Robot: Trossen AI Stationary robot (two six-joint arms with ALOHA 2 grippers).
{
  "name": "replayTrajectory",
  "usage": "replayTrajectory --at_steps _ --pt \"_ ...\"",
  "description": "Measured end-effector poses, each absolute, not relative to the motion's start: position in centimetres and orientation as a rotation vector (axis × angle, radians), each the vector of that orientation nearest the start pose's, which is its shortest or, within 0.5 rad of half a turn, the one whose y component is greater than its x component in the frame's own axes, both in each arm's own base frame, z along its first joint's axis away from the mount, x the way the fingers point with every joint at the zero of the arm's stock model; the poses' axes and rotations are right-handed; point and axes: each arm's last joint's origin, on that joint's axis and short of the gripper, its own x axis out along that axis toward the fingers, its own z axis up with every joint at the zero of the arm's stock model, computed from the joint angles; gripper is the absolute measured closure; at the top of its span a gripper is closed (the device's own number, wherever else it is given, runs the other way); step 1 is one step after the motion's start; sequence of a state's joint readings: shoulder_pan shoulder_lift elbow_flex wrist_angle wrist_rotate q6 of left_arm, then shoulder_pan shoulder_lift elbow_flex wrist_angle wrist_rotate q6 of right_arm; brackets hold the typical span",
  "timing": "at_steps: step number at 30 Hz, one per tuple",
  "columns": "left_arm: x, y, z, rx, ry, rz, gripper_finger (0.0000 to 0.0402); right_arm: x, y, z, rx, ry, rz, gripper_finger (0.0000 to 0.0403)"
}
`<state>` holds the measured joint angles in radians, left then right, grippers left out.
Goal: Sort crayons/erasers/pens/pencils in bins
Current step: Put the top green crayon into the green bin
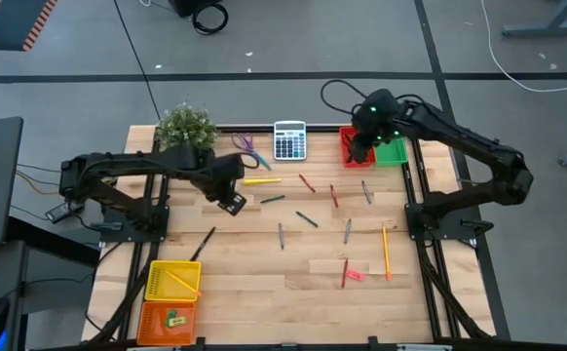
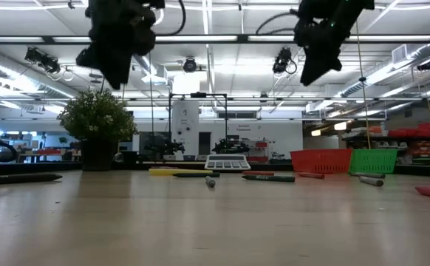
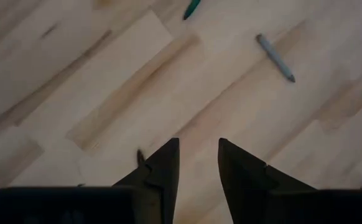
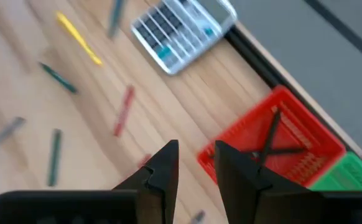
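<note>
A: Baskets first, from the left: where are they?

B: The yellow basket [image 1: 171, 281] sits at the table's near left corner with a long pencil lying in it, and the orange basket [image 1: 168, 319] touches it on the near side, holding a small green eraser [image 1: 175, 318].

A: And the left arm?

B: The left gripper [image 1: 231, 201] hangs above the wood near the yellow pen [image 1: 261, 180], holding nothing. In its wrist view the 2 fingers [image 3: 162, 171] stand a little apart over bare table.

A: What lies in the middle?

B: Loose sticks, well spread out: a black pen [image 1: 204, 243] on the left, dark green and grey ones [image 1: 281, 235] toward the centre, red crayons [image 1: 306, 182], an orange pencil [image 1: 385, 251] on the right, and a pink eraser [image 1: 355, 275] near the front. The plant [image 1: 186, 128], scissors [image 1: 247, 148] and calculator [image 1: 289, 139] line the far edge.

A: The right side?

B: The red basket [image 4: 274, 146] and green basket [image 1: 393, 151] stand touching at the far right. 2 dark pens [image 4: 269, 144] lie crossed in the red one. The right gripper [image 1: 361, 148] hovers above the red basket, fingers [image 4: 161, 174] slightly parted and empty.
</note>
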<state>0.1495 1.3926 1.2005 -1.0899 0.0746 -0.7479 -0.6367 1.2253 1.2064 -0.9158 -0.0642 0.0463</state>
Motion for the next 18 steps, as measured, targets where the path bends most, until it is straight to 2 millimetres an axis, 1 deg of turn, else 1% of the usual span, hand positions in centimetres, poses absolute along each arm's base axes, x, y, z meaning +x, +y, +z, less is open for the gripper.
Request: replayTrajectory --at_steps 3,5,7,10,14,15,16,18 --pt "25.0 3.4 26.2 -0.776 1.215 0.539 0.0276 18.2 -12.5 34.2 0.343 0.816 -0.513 0.0295" --pt "25.7 3.5 25.6 -0.742 1.142 0.504 0.0272 17.8 -11.8 34.8 0.331 0.786 -0.491 0.0295" --pt "26.0 3.7 25.2 -0.626 1.107 0.466 0.0271 17.3 -10.9 35.5 0.32 0.753 -0.459 0.0296" --pt "26.7 4.2 25.7 -0.385 1.033 0.391 0.0268 16.8 -9.9 36.1 0.323 0.716 -0.422 0.0296" --pt "27.0 4.8 25.9 -0.001 1.039 0.261 0.0265 16.3 -8.7 36.8 0.306 0.68 -0.365 0.0296" --pt "27.0 4.9 26.0 0.054 1.044 0.258 0.0263 16.2 -8.4 37.0 0.301 0.673 -0.351 0.0296" --pt "27.1 5.0 25.8 0.073 1.055 0.271 0.0262 16.1 -8.2 37.1 0.299 0.668 -0.338 0.0296" --pt "27.3 5.4 25.2 0.015 1.075 0.305 0.0256 15.9 -7.6 37.3 0.304 0.653 -0.315 0.0296"
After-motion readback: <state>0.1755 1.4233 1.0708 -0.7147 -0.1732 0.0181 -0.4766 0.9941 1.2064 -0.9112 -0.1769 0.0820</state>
